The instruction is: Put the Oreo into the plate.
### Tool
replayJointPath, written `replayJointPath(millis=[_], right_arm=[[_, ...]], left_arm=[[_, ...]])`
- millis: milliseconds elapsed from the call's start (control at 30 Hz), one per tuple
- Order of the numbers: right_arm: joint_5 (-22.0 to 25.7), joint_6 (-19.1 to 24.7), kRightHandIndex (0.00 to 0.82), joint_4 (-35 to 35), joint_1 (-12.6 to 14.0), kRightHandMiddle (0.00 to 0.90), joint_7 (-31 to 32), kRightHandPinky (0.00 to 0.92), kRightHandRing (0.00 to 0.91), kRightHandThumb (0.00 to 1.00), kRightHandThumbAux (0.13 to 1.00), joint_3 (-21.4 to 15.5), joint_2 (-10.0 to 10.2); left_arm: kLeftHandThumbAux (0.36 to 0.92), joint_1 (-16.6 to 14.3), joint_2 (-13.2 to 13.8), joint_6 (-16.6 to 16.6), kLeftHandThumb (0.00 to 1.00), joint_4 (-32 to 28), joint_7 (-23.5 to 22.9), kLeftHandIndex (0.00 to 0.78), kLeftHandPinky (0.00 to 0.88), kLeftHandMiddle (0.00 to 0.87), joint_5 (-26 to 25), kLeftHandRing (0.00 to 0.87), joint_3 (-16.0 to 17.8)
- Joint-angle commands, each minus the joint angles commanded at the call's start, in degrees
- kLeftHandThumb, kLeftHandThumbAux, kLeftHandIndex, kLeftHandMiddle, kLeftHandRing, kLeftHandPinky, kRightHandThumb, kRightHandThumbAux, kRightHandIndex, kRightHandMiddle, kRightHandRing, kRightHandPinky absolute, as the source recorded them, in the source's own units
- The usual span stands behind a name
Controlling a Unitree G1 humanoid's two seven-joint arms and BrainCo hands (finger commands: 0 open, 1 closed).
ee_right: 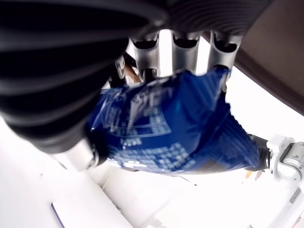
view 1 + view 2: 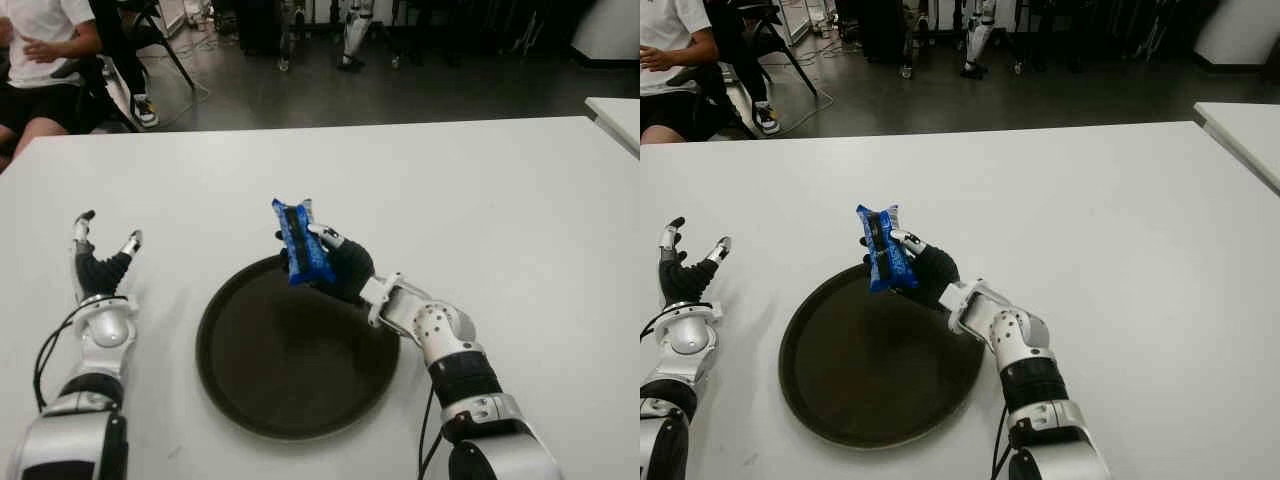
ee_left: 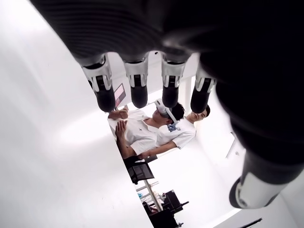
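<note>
Right hand (image 2: 340,268) gripping blue foil Oreo packet (image 2: 299,242), fingers wrapping it, packet standing roughly upright. Hand and packet hovering over far rim of round dark plate (image 2: 240,400), packet not touching plate. Plate interior lying bare beneath. Left hand (image 2: 100,268) showing left of plate, well apart, fingers spreading, holding nothing. White tabletop (image 2: 500,200) offering wide open room beyond and right of plate. Seated people (image 2: 40,60) showing past table's far left edge.
</note>
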Motion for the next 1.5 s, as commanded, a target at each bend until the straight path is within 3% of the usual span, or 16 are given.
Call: replayJointPath(millis=[233, 333, 367, 433, 467, 533, 600, 667, 733, 833, 1067, 1233, 1500], right_arm=[[-2.08, -2.47, 0.415, -1.19, 1.06, 0.535, 0.14, 0.850, 0.830, 0.846, 0.675, 1.22, 0.12], [-6.08, -6.54, 0.416, -3.15, 2.19, 0.534, -0.10, 0.838, 0.825, 0.846, 0.675, 4.22, -0.55], [-9.00, -9.95, 0.416, -4.37, 3.06, 0.534, -0.27, 0.836, 0.824, 0.847, 0.675, 6.27, -1.04], [-19.25, -22.30, 0.419, -6.18, 5.09, 0.533, -2.07, 0.835, 0.823, 0.847, 0.675, 12.43, -3.00], [-26.59, -30.55, 0.419, -6.15, 5.74, 0.532, -4.85, 0.835, 0.823, 0.848, 0.674, 16.25, -4.69], [-37.98, -41.74, 0.420, -5.29, 5.94, 0.530, -11.06, 0.836, 0.826, 0.848, 0.674, 21.65, -7.60], [-48.69, -49.39, 0.419, -4.26, 5.22, 0.528, -18.59, 0.834, 0.830, 0.847, 0.674, 26.63, -10.76], [-57.53, -53.41, 0.417, -3.10, 3.73, 0.527, -24.52, 0.830, 0.832, 0.847, 0.675, 31.07, -13.84], [-63.42, -54.99, 0.417, -2.02, 2.11, 0.529, -27.81, 0.826, 0.832, 0.846, 0.675, 34.42, -16.11], [-69.52, -55.35, 0.414, -1.28, 0.37, 0.527, -31.78, 0.830, 0.834, 0.845, 0.676, 37.52, -18.00], [-77.73, -55.16, 0.410, -1.57, -0.94, 0.526, -39.57, 0.857, 0.847, 0.844, 0.678, 39.90, -19.54], [-81.14, -55.23, 0.412, -0.92, -1.19, 0.530, -43.23, 0.862, 0.848, 0.844, 0.677, 40.57, -19.66], [-82.00, -56.55, 0.418, 0.30, -1.31, 0.537, -42.66, 0.854, 0.843, 0.844, 0.676, 40.15, -19.49]], left_arm=[[0.660, -0.04, 0.11, 0.20, 0.000, 0.15, 0.03, 0.020, 0.000, 0.014, -0.05, 0.000, -0.04], [0.664, -0.09, 0.11, 0.32, 0.000, 0.31, -0.02, 0.021, 0.005, 0.021, -0.30, 0.004, 0.18], [0.665, -0.09, 0.04, 0.28, 0.000, 0.31, -0.05, 0.021, 0.005, 0.022, -0.38, 0.005, 0.24], [0.667, -0.09, -0.15, 0.12, 0.000, 0.26, -0.18, 0.020, 0.008, 0.023, -0.56, 0.006, 0.35], [0.668, -0.10, -0.23, 0.04, 0.000, 0.24, -0.27, 0.020, 0.008, 0.023, -0.64, 0.005, 0.40], [0.666, -0.12, -0.24, -0.05, 0.000, 0.22, -0.43, 0.017, 0.003, 0.019, -0.74, 0.002, 0.46], [0.661, -0.14, -0.18, -0.10, 0.000, 0.19, -0.49, 0.016, 0.001, 0.013, -0.68, 0.001, 0.41], [0.656, -0.13, -0.11, -0.11, 0.000, 0.17, -0.50, 0.015, 0.000, 0.009, -0.49, 0.000, 0.24], [0.654, -0.11, -0.03, -0.06, 0.000, 0.17, -0.67, 0.014, 0.000, 0.007, -0.37, 0.000, 0.11], [0.651, -0.12, 0.13, 0.32, 0.000, 0.18, -0.93, 0.016, 0.000, 0.007, -0.17, 0.000, -0.11], [0.640, -0.04, 0.23, 0.95, 0.000, 0.24, -0.79, 0.024, 0.000, 0.018, -0.06, 0.000, -0.19], [0.635, 0.03, 0.06, 1.15, 0.000, 0.32, -0.43, 0.021, 0.000, 0.022, -0.38, 0.000, 0.14], [0.668, -0.16, -0.28, 1.43, 0.000, 0.36, -0.36, 0.024, 0.005, 0.029, -1.24, 0.006, 0.89]])
